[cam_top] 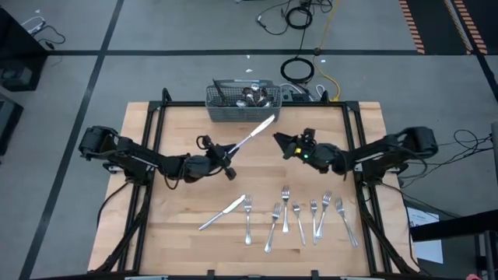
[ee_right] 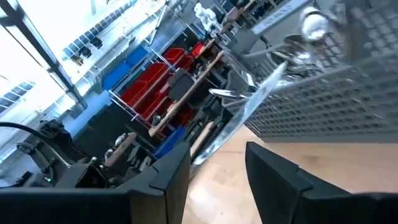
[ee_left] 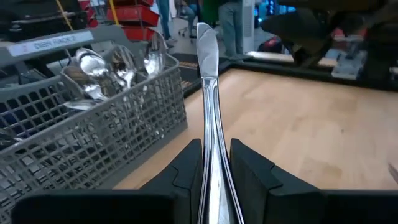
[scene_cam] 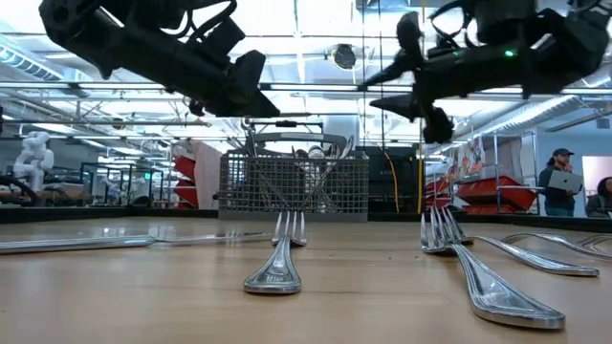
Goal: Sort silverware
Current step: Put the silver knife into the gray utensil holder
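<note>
Overhead, level and wrist views of a light wooden table (cam_top: 187, 233) during cutlery sorting. My left gripper (cam_top: 226, 164) is above the middle of the table, its two dark fingers (ee_left: 186, 177) clamped on the handle of a slim, shiny silver table knife (cam_top: 253, 138). The knife is held clear of the wood, its blade pointing toward the grey wire-mesh cutlery basket (cam_top: 243, 103) at the far edge; in the left wrist view the blade (ee_left: 207, 43) rises between the fingers, just beside the basket wall (ee_left: 93, 149).

My right gripper (cam_top: 282, 142) hovers above the table near the basket's right end, its fingers apart and holding nothing; in the right wrist view the two fingers (ee_right: 273, 174) show a plain gap, with the basket mesh (ee_right: 348, 93) beyond.

Shiny spoons (ee_left: 99, 71) and other pieces stand upright in the basket. On the near part of the table lie a second silver table knife (cam_top: 222, 213), a silver fork (cam_top: 248, 218) just beside it, and further to the right a loose row of silver forks (cam_top: 311, 218), all flat on the wood. A person (scene_cam: 559, 182) stands in the room behind.
</note>
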Robot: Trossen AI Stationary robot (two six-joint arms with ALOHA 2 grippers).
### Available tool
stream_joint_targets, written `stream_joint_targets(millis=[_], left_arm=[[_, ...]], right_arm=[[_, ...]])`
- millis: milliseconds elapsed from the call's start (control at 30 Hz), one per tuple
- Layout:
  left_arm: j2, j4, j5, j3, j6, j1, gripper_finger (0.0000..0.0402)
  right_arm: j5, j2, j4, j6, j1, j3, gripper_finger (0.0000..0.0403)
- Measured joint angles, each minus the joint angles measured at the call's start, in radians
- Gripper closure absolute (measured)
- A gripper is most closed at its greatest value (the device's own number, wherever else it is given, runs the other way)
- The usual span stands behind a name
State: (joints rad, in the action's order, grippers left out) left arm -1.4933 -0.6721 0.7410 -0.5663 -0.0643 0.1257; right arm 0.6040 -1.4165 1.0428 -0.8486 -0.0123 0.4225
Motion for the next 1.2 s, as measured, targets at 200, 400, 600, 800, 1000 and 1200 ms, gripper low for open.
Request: stream_joint_targets(millis=[200, 400, 600, 800, 1000, 1200], left_arm=[[0.000, -0.026, 0.001, -0.022, 0.049, -0.003, 0.0328], [0.000, -0.027, 0.002, -0.031, 0.053, -0.002, 0.0328], [0.000, -0.060, 0.000, -0.031, 0.052, -0.002, 0.0328], [0.000, -0.075, -0.001, -0.032, 0.054, -0.001, 0.0328], [0.000, -0.090, 0.005, -0.031, 0.108, -0.001, 0.0329], [-0.002, -0.093, -0.002, -0.031, 0.111, -0.010, 0.0336]], right_arm=[[-0.007, -0.118, -0.023, 0.004, -0.002, 0.101, 0.0257], [-0.004, -0.182, 0.008, 0.036, -0.015, 0.166, 0.0257], [-0.049, -0.249, 0.024, 0.075, -0.048, 0.247, 0.0257], [-0.086, -0.322, 0.046, 0.079, -0.074, 0.325, 0.0258], [-0.106, -0.337, 0.056, 0.150, -0.071, 0.370, 0.0375], [-0.124, -0.309, 0.052, 0.191, -0.068, 0.375, 0.0400]])
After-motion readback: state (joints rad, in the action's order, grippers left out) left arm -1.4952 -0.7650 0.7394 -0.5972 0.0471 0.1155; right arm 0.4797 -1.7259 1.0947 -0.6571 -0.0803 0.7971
